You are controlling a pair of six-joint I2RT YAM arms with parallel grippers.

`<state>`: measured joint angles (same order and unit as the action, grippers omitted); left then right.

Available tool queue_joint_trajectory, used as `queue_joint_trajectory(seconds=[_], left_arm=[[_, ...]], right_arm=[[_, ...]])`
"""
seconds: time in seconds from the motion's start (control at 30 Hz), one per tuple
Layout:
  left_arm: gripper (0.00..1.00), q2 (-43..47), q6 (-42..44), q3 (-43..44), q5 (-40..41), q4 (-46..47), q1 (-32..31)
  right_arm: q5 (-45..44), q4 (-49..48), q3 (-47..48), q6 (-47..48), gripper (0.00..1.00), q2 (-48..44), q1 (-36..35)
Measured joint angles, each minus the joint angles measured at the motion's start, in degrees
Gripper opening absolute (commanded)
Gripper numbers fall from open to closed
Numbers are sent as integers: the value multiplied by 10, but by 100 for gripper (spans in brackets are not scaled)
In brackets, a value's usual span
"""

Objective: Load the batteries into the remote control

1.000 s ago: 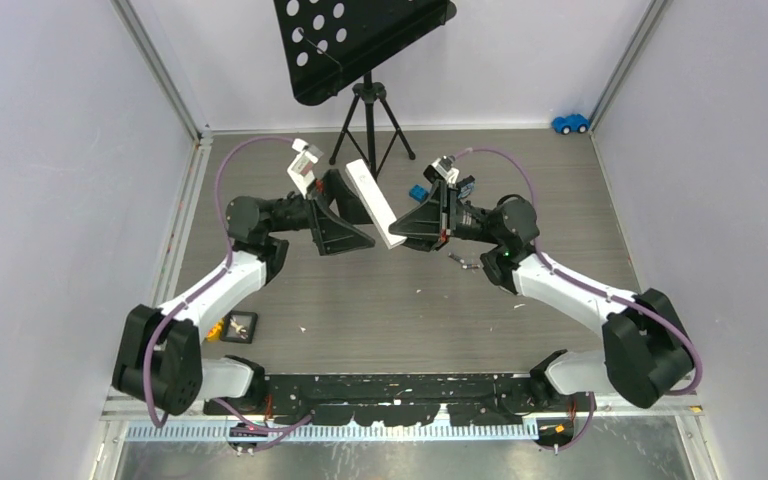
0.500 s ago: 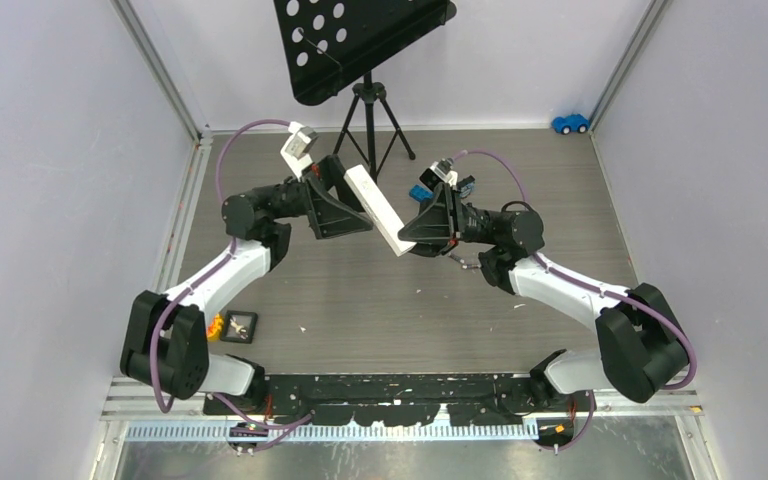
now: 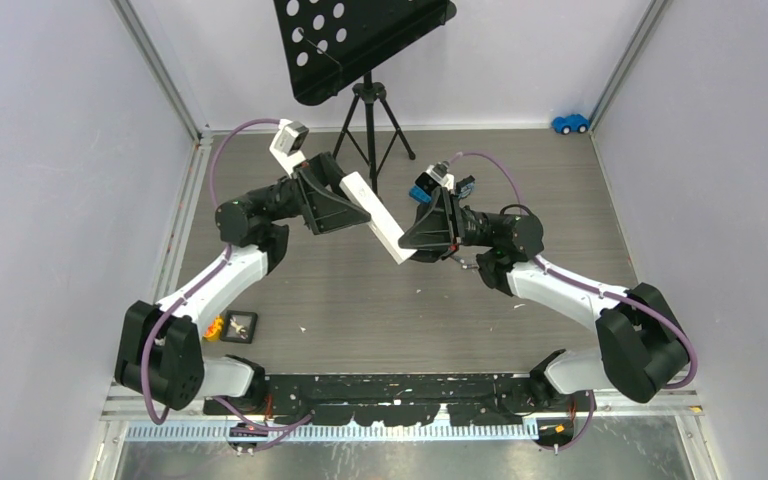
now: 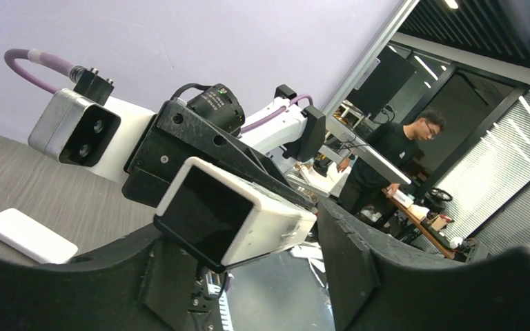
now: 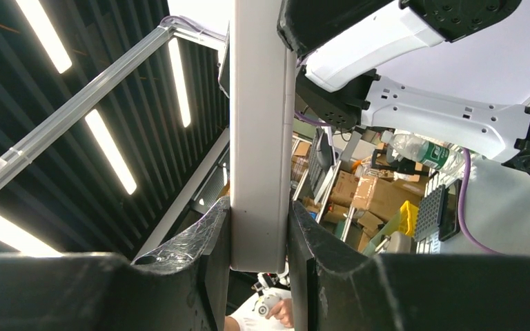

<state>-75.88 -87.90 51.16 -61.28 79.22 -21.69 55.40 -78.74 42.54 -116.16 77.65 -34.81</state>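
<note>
**Arm pose.** Both arms reach inward from their bases, elbows bowed outward, and the tools meet above the middle of the worktop [image 3: 360, 310].

**Tool state.** The right tool [image 3: 407, 243] is clenched on the lower end of the remote control [image 3: 378, 218]. Its wrist view shows both fingers pressed flat against the long sides. The left tool [image 3: 348, 200] stands around the upper end. Its fingers lie close on either side, but whether they bear on the casing cannot be told.

**Remote control.** It is a long white slab held clear of the worktop and tilted, with its upper end toward the far left. From the left wrist its end shows a dark rectangular face inside a white rim.

**Clearance.** The music stand [image 3: 365, 110] has its tripod just behind the left tool. The side walls are well apart from both arms. Bare worktop lies between the tools and the bases. A flat white piece [image 4: 27, 234] lies on the worktop.
</note>
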Motion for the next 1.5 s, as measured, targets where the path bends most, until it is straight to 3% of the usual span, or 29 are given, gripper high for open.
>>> queue_joint_trajectory(seconds=[0.2, 0.3, 0.47, 0.63, 0.87, 1.03, 1.2, 1.5], left_arm=[[36, 3, -10, 0, 15, -2, -9], [21, 15, -17, 0, 25, -2, -12], [0, 26, -12, -2, 30, -3, -13], [0, 23, 0, -16, 51, -3, -12], [0, -7, 18, -37, 78, -33, -11], [0, -1, 69, -43, 105, -139, -12], [0, 29, 135, -46, 149, -280, -12], [0, 40, 164, -46, 176, -426, -12]], right_arm=[[-1, -12, 2, 0, 3, 0, -4], [-6, -17, 3, 1, 22, 0, -1], [-17, -33, 3, 1, 43, 6, -4], [-39, -37, 1, 7, 64, 31, -4], [-107, 15, -42, 71, 75, 29, 0], [-158, 231, -53, 233, 88, -68, 6], [-232, 467, -40, 414, 89, -189, 5], [-308, 663, -7, 641, 89, -214, 1]])
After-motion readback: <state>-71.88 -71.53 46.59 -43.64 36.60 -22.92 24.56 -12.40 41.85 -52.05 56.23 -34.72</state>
